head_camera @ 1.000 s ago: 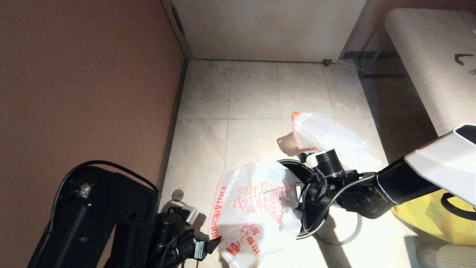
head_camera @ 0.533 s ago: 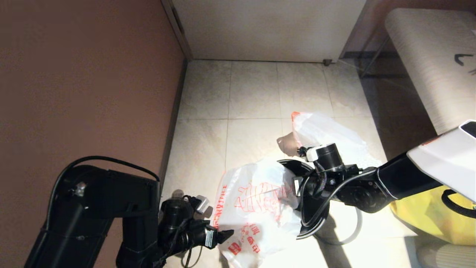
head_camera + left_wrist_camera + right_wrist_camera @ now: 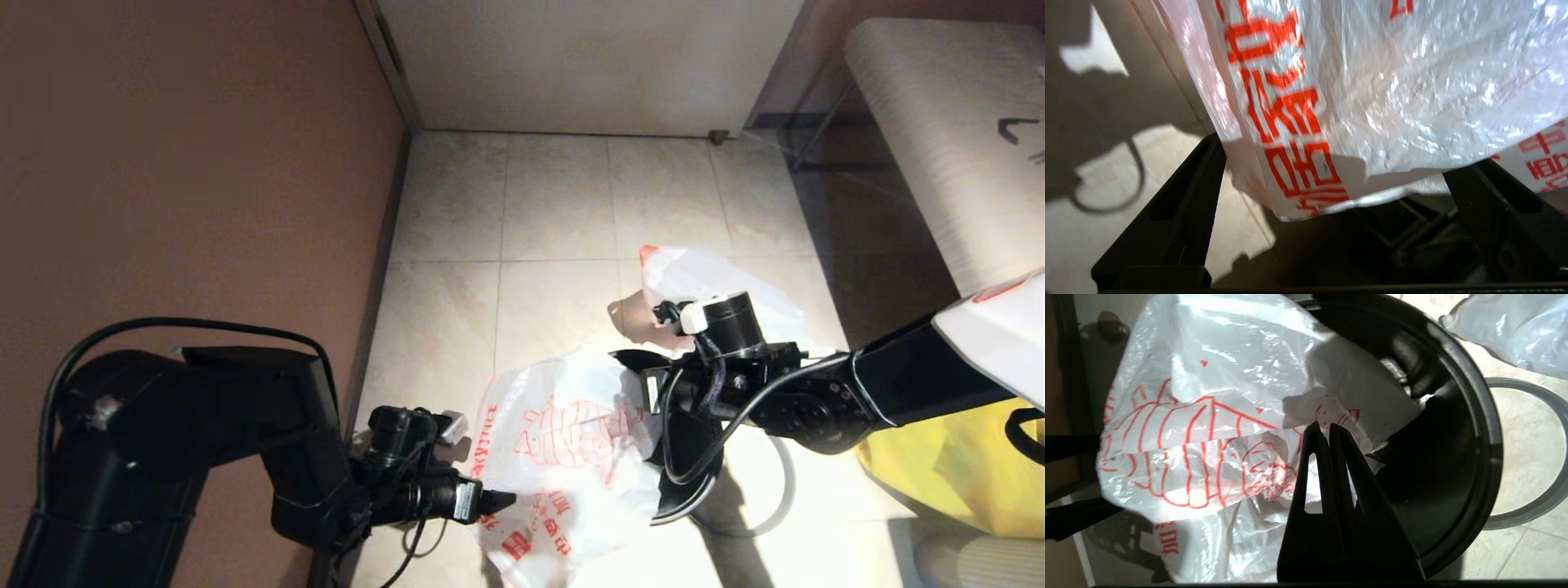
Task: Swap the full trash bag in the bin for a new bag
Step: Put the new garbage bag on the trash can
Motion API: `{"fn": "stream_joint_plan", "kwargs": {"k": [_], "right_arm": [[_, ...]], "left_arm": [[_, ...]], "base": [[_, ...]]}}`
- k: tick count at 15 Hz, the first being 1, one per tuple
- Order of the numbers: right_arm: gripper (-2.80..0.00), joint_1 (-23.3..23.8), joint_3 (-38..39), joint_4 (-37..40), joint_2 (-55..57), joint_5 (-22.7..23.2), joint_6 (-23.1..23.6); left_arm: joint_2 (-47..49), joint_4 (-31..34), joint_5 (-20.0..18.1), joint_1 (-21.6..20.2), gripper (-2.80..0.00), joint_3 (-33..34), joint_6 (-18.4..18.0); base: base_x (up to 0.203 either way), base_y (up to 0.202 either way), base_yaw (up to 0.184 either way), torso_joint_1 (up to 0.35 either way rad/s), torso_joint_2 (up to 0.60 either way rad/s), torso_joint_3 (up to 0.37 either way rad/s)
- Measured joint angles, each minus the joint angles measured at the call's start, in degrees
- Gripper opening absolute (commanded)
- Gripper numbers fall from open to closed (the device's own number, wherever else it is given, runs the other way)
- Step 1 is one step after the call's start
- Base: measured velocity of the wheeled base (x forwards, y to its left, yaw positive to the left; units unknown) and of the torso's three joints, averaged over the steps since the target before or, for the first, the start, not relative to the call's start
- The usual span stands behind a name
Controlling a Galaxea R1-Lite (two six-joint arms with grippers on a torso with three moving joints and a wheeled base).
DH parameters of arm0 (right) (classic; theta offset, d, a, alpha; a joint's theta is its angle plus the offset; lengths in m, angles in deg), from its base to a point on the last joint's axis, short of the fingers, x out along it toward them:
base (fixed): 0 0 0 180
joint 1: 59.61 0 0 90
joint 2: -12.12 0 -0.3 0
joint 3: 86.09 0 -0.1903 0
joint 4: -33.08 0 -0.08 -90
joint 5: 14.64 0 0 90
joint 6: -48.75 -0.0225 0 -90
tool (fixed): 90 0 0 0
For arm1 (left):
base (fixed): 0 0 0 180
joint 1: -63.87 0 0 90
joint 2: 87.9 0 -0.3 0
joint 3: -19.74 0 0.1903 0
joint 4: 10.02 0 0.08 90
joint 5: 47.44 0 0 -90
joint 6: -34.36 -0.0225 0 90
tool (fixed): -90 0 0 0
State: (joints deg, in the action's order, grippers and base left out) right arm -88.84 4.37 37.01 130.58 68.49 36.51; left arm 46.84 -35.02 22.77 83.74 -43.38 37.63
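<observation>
Printed plastic fills the lower middle of the head view: the new bag (image 3: 563, 457), white with a red line drawing, is hanging beside the black bin (image 3: 690, 441), its upper part draping over the bin's rim. The right gripper (image 3: 1325, 430) is empty with its fingers pressed together, right over the bin's dark mouth. The left gripper (image 3: 498, 500) is sitting at the lower left of the head view with its fingers spread wide, holding nothing; the bag's printed lower edge is lying directly ahead of them and dipping into the gap, so this arm looks nearer that loose edge. The bag's long side is running top to bottom in the frame. The full trash bag (image 3: 718, 286), nearly plain white, is lying on the floor tiles above and right of the bin.
</observation>
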Motion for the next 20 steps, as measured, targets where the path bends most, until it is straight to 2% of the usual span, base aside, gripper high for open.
{"fn": "stream_joint_plan", "kwargs": {"k": [2, 4, 7, 10, 14, 18, 19, 20], "right_arm": [[-2.8, 0.05, -0.46, 0.38, -0.94, 0.34, 0.0], [-2.8, 0.05, -0.97, 0.79, -1.7, 0.61, 0.01], [-2.8, 0.05, -1.36, 0.98, -2.28, 1.51, 0.0], [-2.8, 0.07, -2.22, 1.01, -2.52, 1.55, -0.12], [-2.8, 0.24, -3.6, 4.17, -4.36, 1.56, -0.24], [-2.8, 1.29, -5.9, 9.4, -7.63, 1.51, -0.22], [-2.8, 1.72, -5.9, 9.7, -8.19, 1.49, -0.5], [-2.8, 1.99, -5.81, 10.34, -8.58, 1.47, -1.24]], "left_arm": [[-0.15, 4.31, 0.17, -0.11, 0.0, -2.24, -0.08], [0.64, 5.5, 0.52, -0.16, 0.0, -4.66, -0.55], [1.92, 7.1, 0.69, -0.17, 0.0, -5.94, -3.6], [2.15, 8.38, -0.15, 0.05, 0.0, -7.37, -3.83], [-0.89, 8.47, -7.03, 1.11, 0.0, -6.15, -2.67], [-6.96, 7.93, -14.56, 1.68, 0.0, -1.07, 2.5], [-8.4, 7.27, -15.21, 1.95, -2.8, 0.66, 2.7], [-9.43, 5.67, -15.35, 2.17, -2.8, 2.34, 2.84]], "base": [[0.0, 0.0, 0.0, 0.0, 0.0, 0.0], [0.0, 0.0, 0.0, 0.0, 0.0, 0.0], [0.0, 0.0, 0.0, 0.0, 0.0, 0.0], [0.0, 0.0, 0.0, 0.0, 0.0, 0.0], [0.0, 0.0, 0.0, 0.0, 0.0, 0.0], [0.0, 0.0, 0.0, 0.0, 0.0, 0.0], [0.0, 0.0, 0.0, 0.0, 0.0, 0.0], [0.0, 0.0, 0.0, 0.0, 0.0, 0.0]]}}
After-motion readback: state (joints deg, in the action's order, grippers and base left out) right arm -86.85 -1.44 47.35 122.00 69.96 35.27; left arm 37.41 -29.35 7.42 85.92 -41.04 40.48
